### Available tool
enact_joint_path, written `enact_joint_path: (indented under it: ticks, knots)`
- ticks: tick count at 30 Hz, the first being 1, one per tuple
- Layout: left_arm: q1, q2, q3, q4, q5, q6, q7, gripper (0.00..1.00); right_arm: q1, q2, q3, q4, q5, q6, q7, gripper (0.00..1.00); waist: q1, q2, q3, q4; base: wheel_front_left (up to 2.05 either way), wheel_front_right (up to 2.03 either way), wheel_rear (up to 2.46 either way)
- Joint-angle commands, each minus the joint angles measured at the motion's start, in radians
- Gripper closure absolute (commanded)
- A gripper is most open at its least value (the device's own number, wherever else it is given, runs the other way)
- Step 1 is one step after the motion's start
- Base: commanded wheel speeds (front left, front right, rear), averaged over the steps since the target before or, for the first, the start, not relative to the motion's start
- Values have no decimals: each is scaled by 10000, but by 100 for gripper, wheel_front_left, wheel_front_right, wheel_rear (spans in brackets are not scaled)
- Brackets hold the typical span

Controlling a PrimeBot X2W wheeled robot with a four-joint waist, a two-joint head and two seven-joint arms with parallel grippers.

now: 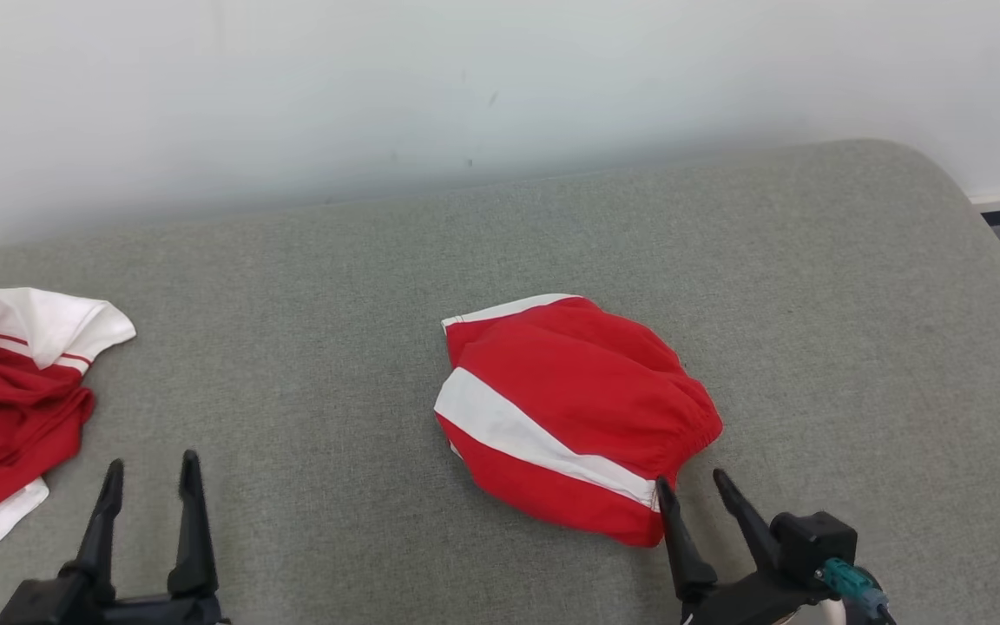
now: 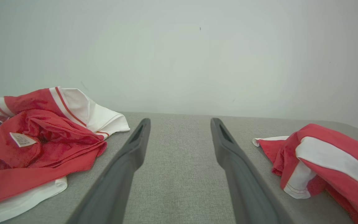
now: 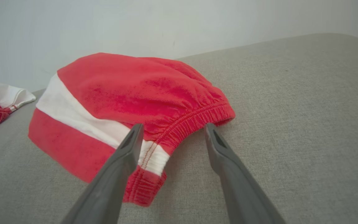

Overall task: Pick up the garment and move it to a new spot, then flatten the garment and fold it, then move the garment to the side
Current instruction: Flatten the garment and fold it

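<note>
Down at the lower right of the head view, the right gripper rests low over the grey upholstered surface, its two dark fingers spread wide apart and clamped on nothing. Its inner finger overlaps the near corner of the red shorts, just where the white stripe meets the gathered elastic waistband; whether it actually touches the cloth cannot be told. The other finger stands over bare upholstery just beside the waistband. The shorts lie in a folded bundle near the middle of the surface, stripe running diagonally across them. The left gripper sits at the lower left, fingers likewise parted and empty, with only grey fabric between them. Just beside it, at the surface's left edge, a crumpled red-and-white shirt lies in a heap, a small label showing. A pale wall rises behind.
</note>
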Motion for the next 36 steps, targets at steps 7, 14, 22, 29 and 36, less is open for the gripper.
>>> enact_joint_path:
  ticks: [7, 14, 22, 29, 36]
  knots:
    - [790, -383, 800, -439, 308, -234, -75, 0, 23, 0, 312, 567, 604, 8, 440, 0, 1, 0, -210, 306, 0, 0, 0]
    - [876, -724, 988, -386, 604, -532, -75, 0, -368, -12, 447, 1392, 870, 8, 597, 0, 1, 0, -270, 577, 0, 0, 0]
    - [918, -954, 1248, -266, 740, -817, -76, 0, -813, -44, 817, 2036, 1126, 8, 334, 100, 1, 0, -302, 803, 0, 0, 0]
    - [951, -1096, 1518, -204, 813, -963, -76, 0, -1438, -224, 1220, 1795, 839, 8, -155, 100, 1, 0, -373, 884, 0, 0, 0]
    - [1002, -1168, 1730, -195, 903, -1050, -76, 0, -2302, -452, 1673, 1326, 580, 8, -308, 100, 1, 0, -462, 993, 0, 0, 0]
